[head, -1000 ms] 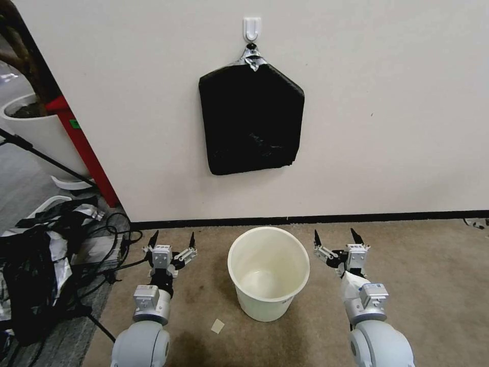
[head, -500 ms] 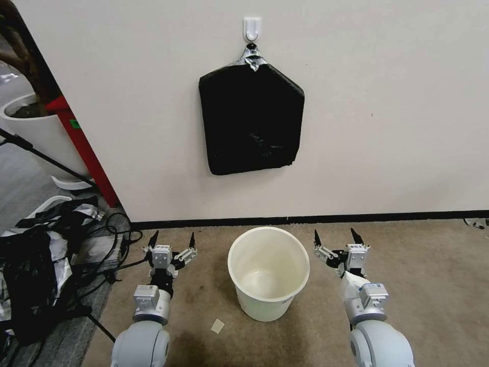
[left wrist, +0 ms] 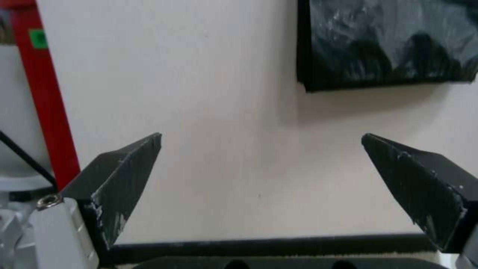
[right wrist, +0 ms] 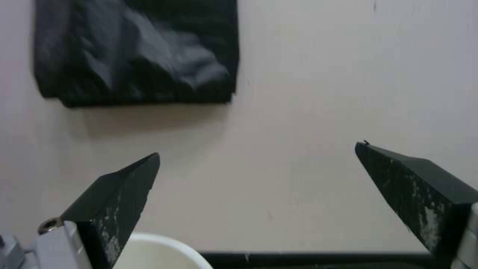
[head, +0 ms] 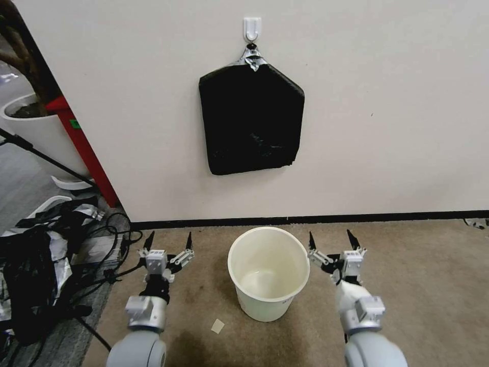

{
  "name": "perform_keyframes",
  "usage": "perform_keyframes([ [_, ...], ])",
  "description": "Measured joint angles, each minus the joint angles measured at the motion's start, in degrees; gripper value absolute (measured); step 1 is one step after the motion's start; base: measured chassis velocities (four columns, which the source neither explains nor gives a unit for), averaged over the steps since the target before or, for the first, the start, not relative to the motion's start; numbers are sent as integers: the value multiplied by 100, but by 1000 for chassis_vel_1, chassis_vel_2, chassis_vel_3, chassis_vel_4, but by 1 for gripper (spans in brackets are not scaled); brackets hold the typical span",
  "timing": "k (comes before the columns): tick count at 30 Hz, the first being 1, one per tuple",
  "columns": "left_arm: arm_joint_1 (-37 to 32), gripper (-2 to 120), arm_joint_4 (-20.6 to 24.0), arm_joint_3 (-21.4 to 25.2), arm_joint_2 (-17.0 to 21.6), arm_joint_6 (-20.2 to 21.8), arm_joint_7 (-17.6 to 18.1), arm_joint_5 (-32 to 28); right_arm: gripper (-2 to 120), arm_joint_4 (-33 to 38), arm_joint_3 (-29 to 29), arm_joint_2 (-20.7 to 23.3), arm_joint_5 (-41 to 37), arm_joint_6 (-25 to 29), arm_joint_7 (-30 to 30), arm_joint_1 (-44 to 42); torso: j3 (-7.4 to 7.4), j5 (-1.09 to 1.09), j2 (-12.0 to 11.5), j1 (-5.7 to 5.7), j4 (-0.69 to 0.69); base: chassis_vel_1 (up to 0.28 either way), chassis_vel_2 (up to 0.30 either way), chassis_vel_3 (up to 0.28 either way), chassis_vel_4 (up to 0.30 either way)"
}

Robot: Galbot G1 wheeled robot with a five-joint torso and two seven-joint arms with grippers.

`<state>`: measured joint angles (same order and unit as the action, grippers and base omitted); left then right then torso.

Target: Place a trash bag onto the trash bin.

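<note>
The trash bin [head: 265, 306], a small cream-white bucket, stands open and upright on the carpet in front of the wall; its rim [right wrist: 159, 250] shows in the right wrist view. The trash bag itself is in the thick black five-sided pad of bags [head: 251, 120] that hangs from a white hook on the wall above the bin, with its lower edge showing in both wrist views [left wrist: 383, 41] [right wrist: 134, 48]. My left gripper [head: 170, 235] [left wrist: 261, 136] is open, just left of the bin. My right gripper [head: 330, 234] [right wrist: 257, 149] is open, just right of it. Both point at the wall and hold nothing.
At the left lie a black-and-silver plastic heap [head: 30, 275] and tangled cables [head: 102, 244]. Behind them stand a red post [head: 81, 148] and a big white plant pot [head: 35, 132]. A small paper scrap [head: 217, 326] lies on the carpet near the bin.
Both arms have shifted slightly, so the grippers sit a little farther back and to the left. Their fingers stay open. The bin and the pad have not moved.
</note>
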<state>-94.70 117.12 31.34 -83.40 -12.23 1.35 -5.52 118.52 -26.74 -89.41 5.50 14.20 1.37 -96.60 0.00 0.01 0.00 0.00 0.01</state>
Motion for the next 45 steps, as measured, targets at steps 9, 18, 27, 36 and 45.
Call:
perform_keyframes([
  [9, -601, 100, 237, -343, 112, -1136, -217, -499, 100, 208, 349, -263, 178, 1080, 102, -507, 0, 0, 0, 0, 0, 0, 0, 0, 0],
  [18, -657, 100, 225, -412, 124, -1221, -296, -511, 100, 89, 297, -197, 34, 985, 103, -394, 0, -1, 0, 0, -1, 0, 0, 0, 0],
  [27, -679, 100, 164, -280, 92, -1222, -296, -521, 100, 32, 388, 135, -708, 571, 61, -115, 0, 0, 0, 0, -2, 0, 0, 0, 0],
  [36, -631, 100, 130, -319, 92, -1184, -296, -502, 100, -84, 692, 900, -3268, -724, -477, 1234, 0, 0, 0, 0, -2, 0, 0, 0, 0],
  [45, -775, 100, 254, -258, 109, -1169, -295, -472, 100, -857, 1004, 1012, -5674, -1750, -634, 3336, 1, -1, 0, 0, -1, 0, 0, 0, 0],
])
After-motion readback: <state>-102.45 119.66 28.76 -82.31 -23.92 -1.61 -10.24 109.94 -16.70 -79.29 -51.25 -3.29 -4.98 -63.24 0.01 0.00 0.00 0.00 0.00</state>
